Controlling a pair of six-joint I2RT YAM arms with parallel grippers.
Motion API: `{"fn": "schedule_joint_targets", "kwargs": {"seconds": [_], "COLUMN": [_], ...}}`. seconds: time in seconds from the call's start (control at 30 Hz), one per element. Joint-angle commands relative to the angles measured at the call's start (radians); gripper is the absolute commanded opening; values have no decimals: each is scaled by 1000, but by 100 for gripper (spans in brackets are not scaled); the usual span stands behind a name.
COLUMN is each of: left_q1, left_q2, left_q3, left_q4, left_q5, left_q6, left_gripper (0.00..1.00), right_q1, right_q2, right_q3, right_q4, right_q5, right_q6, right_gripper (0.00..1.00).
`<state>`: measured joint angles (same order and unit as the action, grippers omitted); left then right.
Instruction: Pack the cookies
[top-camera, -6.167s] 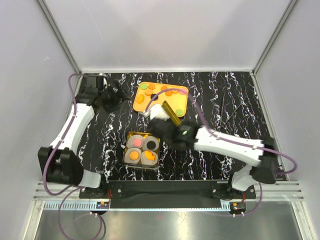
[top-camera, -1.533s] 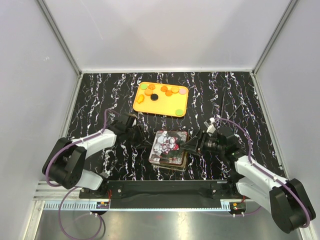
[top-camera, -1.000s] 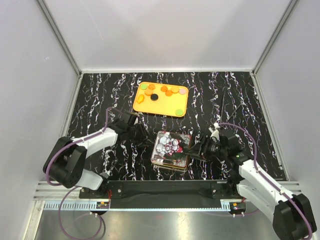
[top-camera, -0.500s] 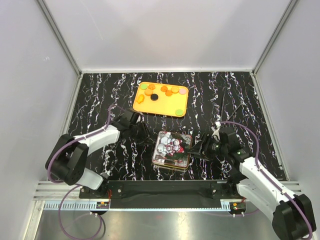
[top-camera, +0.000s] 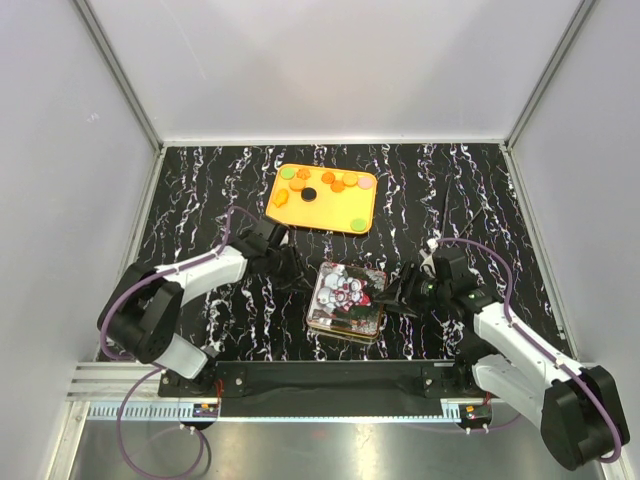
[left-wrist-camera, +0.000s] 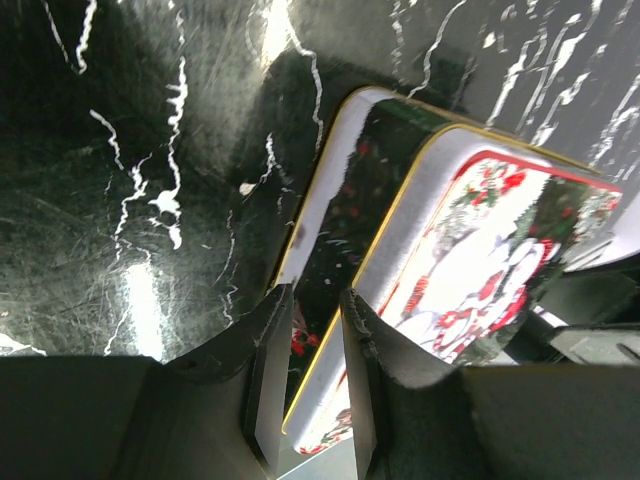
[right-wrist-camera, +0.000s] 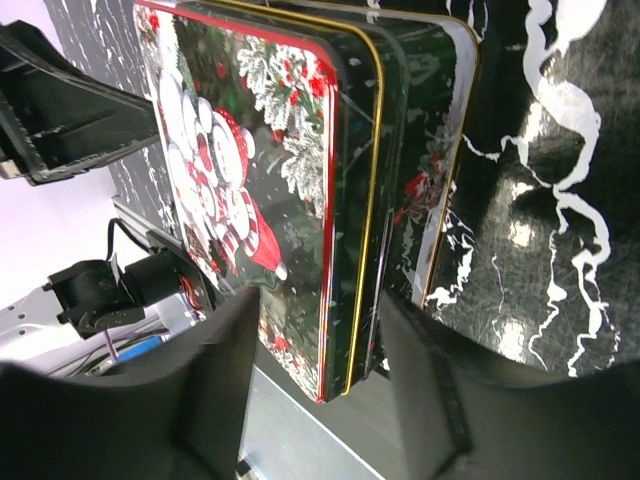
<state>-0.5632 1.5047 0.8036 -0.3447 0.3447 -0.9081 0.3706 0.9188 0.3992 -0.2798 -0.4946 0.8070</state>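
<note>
Several cookies (top-camera: 332, 182), orange, green, pink and one black, lie on an orange tray (top-camera: 330, 212) at the back of the table. A Christmas tin (top-camera: 347, 298) with a snowman lid sits shut in the middle, so its inside is hidden. My left gripper (top-camera: 298, 275) is low at the tin's left edge. In the left wrist view, that gripper (left-wrist-camera: 312, 300) has a narrow gap, and the tin (left-wrist-camera: 470, 250) shows through it. My right gripper (top-camera: 395, 295) is at the tin's right edge. In the right wrist view it (right-wrist-camera: 320, 310) stands wide, straddling the tin (right-wrist-camera: 260, 170) without touching.
The tin rests on a black marbled tabletop (top-camera: 460, 200) enclosed by white walls. Both arm bases sit on the rail at the near edge (top-camera: 330, 378). The tray lies just behind the tin.
Six seconds ago the tin was open with filled cups and the right gripper held the lid. Over the last second the left gripper moved right to the tin's edge and the right jaws were closing.
</note>
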Motion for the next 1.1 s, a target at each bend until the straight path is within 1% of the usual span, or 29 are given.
{"fn": "schedule_joint_targets", "kwargs": {"seconds": [0.0,0.07,0.13,0.2,0.33,0.37,0.4,0.5,0.53,0.63,0.83,0.97,1.07], "left_q1": [-15,-20,-27,-32,-41,-43,-46,-49,-49,-49,-50,-50,-50], "left_q2": [9,17,22,23,32,32,34,37,37,40,48,39,14], "left_q3": [42,43,48,49,57,62,63,75,81,95,74,33,-20], "left_q4": [3,3,0,-2,-7,-8,-11,-28,-33,-45,-48,-37,-13], "left_q5": [-15,-19,-23,-27,-33,-33,-35,-49,-52,-56,-64,-88,-101], "left_q6": [12,11,11,9,6,6,6,15,17,28,29,20,-9], "left_gripper": [31,31,31,31,31,31,31,31,31,32,32,33,37], "right_q1": [-4,-2,10,19,45,57,63,88,94,108,113,114,120], "right_q2": [-1,8,21,37,57,72,80,130,162,216,330,361,376], "right_q3": [-14,-25,-37,-43,-51,-48,-43,-22,-16,13,61,86,121], "right_q4": [59,89,108,120,148,162,169,195,215,247,264,271,237], "right_q5": [7,-1,-2,2,13,16,25,36,42,47,85,83,84], "right_q6": [-3,11,14,17,26,32,34,37,38,37,15,-9,-46], "right_gripper": [56,54,53,55,54,52,43,36,31,26,24,51,58]}}
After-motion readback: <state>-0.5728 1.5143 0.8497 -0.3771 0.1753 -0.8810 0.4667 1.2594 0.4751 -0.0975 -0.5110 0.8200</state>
